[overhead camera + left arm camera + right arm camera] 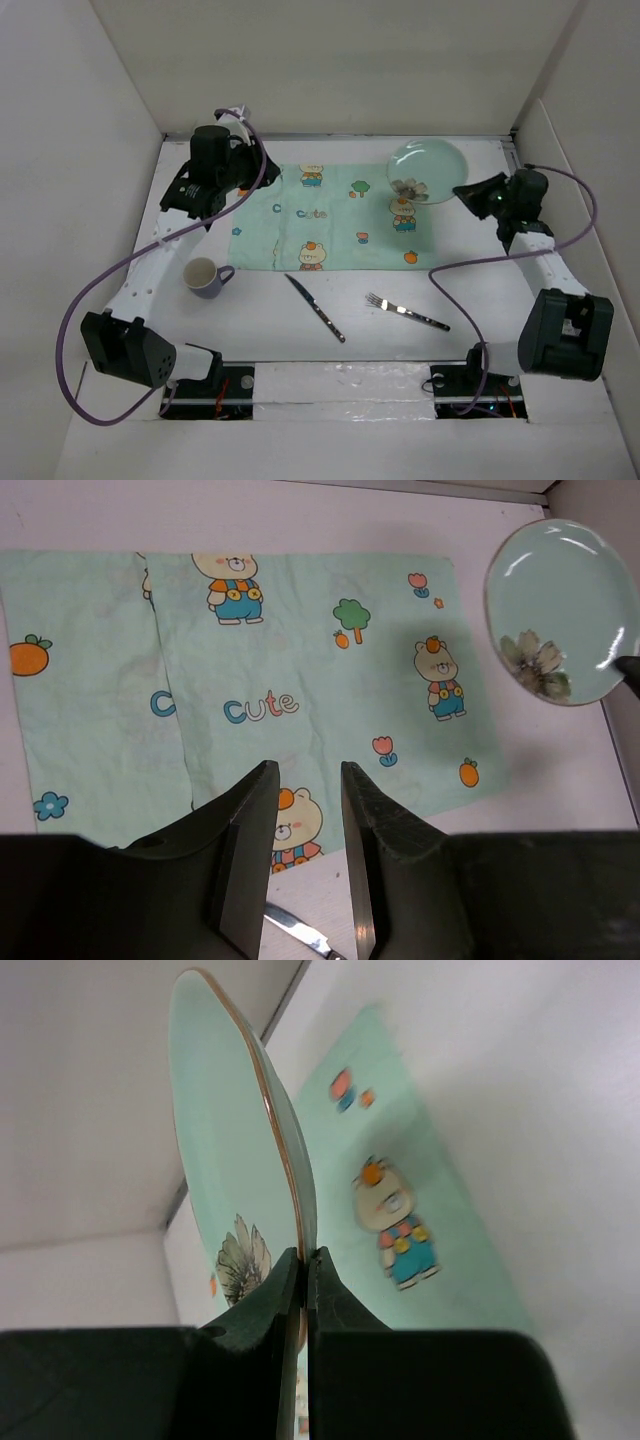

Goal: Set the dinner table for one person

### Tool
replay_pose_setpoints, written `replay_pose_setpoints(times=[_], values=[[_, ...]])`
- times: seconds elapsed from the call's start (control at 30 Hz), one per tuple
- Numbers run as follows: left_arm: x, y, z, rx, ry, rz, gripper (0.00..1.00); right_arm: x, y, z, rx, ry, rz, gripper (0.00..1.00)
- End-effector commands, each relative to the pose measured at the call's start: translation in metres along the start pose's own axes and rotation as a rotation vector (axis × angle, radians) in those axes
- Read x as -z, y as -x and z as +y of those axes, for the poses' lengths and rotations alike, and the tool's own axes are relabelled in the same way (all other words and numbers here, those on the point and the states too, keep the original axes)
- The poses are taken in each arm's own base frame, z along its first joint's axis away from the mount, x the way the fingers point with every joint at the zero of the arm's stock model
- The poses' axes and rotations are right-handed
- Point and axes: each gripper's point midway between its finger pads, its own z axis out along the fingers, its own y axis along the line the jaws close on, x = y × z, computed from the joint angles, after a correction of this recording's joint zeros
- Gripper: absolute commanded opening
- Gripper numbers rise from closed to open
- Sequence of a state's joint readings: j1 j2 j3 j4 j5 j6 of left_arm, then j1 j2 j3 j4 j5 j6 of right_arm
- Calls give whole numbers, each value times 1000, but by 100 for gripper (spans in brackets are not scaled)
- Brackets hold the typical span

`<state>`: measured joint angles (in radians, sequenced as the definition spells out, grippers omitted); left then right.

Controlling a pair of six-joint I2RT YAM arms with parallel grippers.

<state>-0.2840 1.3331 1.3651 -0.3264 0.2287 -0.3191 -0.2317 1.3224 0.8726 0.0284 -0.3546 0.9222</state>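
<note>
The dinner table (270, 320) is lying flat and white between white panel walls, carrying everything else in view. Near its left edge a grey-blue mug (205, 277) is standing upright, its handle pointing right, just off the near left corner of the placemat.

The left gripper (306, 772) is hovering above the left part of the table near the far left corner of the placemat. Its jaws are standing partly apart with nothing between them.

A mint-green cloth placemat (330, 225) printed with cartoon bears and the word "cute" is lying spread across the middle of the table toward the far edge.

On the bare tabletop just in front of the placemat's near edge, a table knife (316, 308) is lying at a slant. A fork (407, 312) is lying to its right, apart from it, tines pointing left.

A pale green plate (427, 170) with a flower motif is tilting on edge over the placemat's far right corner. Whether it is touching the cloth cannot be told.

The right gripper (305, 1260) is pinching the plate's rim, its fingers (335, 1300) closed tight on it.
</note>
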Motion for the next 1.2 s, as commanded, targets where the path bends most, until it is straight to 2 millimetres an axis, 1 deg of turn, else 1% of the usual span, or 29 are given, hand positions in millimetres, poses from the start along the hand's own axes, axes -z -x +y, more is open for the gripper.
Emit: replay_pose_setpoints(times=[0.0, 0.03, 0.07, 0.1, 0.13, 0.17, 0.2, 0.23, 0.27, 0.3, 0.33, 0.37, 0.4, 0.43, 0.5, 0.53, 0.6, 0.63, 0.7, 0.73, 0.77, 0.9, 1.03, 1.1, 1.13, 1.17], values=[[11, 25, -13, -9, -36, -60, 28, -8, -41, 92, 69, 304, 148, 0], [14, 27, -16, -8, -48, -60, 29, -18, -63, 111, 88, 334, 201, 0], [14, 27, -16, -8, -48, -60, 29, -17, -76, 116, 97, 346, 225, 0], [15, 27, -19, -11, -62, -59, 30, -30, -91, 114, 90, 333, 264, 0], [20, 28, -21, -17, -68, -71, 31, -34, -96, 127, 94, 360, 278, 0], [23, 28, -22, -20, -74, -72, 32, -36, -115, 138, 102, 384, 318, 0], [25, 29, -22, -21, -72, -80, 32, -49, -127, 134, 99, 367, 344, 0], [30, 27, -22, -23, -73, -84, 32, -55, -134, 137, 104, 365, 358, 0], [32, 25, -22, -23, -73, -83, 32, -57, -145, 151, 113, 387, 379, 0], [36, 26, -23, -26, -76, -91, 33, -70, -157, 144, 111, 367, 407, 0], [35, 20, -21, -25, -72, -80, 33, -74, -164, 145, 109, 366, 423, 0], [36, 18, -20, -28, -70, -77, 33, -78, -167, 150, 111, 374, 425, 0], [39, 17, -19, -28, -62, -77, 33, -80, -177, 153, 111, 379, 441, 0], [39, 13, -17, -28, -57, -70, 33, -89, -183, 145, 104, 363, 458, 0], [41, 10, -15, -30, -51, -66, 33, -92, -194, 150, 106, 370, 480, 0], [41, 8, -14, -31, -50, -63, 33, -94, -201, 148, 107, 363, 491, 0], [41, 6, -12, -32, -42, -60, 33, -101, -205, 139, 101, 338, 497, 0], [41, 5, -12, -32, -42, -56, 33, -100, -212, 137, 105, 335, 509, 0], [40, 3, -11, -32, -39, -53, 33, -106, -218, 124, 93, 305, 520, 0], [40, 3, -11, -32, -40, -52, 33, -108, -227, 115, 79, 298, 554, 0], [40, 3, -11, -32, -40, -52, 33, -108, -227, 115, 79, 298, 554, 0], [37, 2, -10, -31, -38, -47, 33, -118, -236, 89, 81, 230, 562, 0], [39, 4, -10, -28, -35, -59, 33, -118, -242, 71, 100, 181, 582, 1], [40, 6, -9, -26, -29, -68, 34, -116, -247, 62, 125, 142, 590, 9], [41, 8, -9, -27, -27, -72, 34, -115, -247, 59, 131, 131, 588, 18], [42, 10, -10, -27, -27, -77, 34, -113, -248, 58, 144, 130, 593, 23]])
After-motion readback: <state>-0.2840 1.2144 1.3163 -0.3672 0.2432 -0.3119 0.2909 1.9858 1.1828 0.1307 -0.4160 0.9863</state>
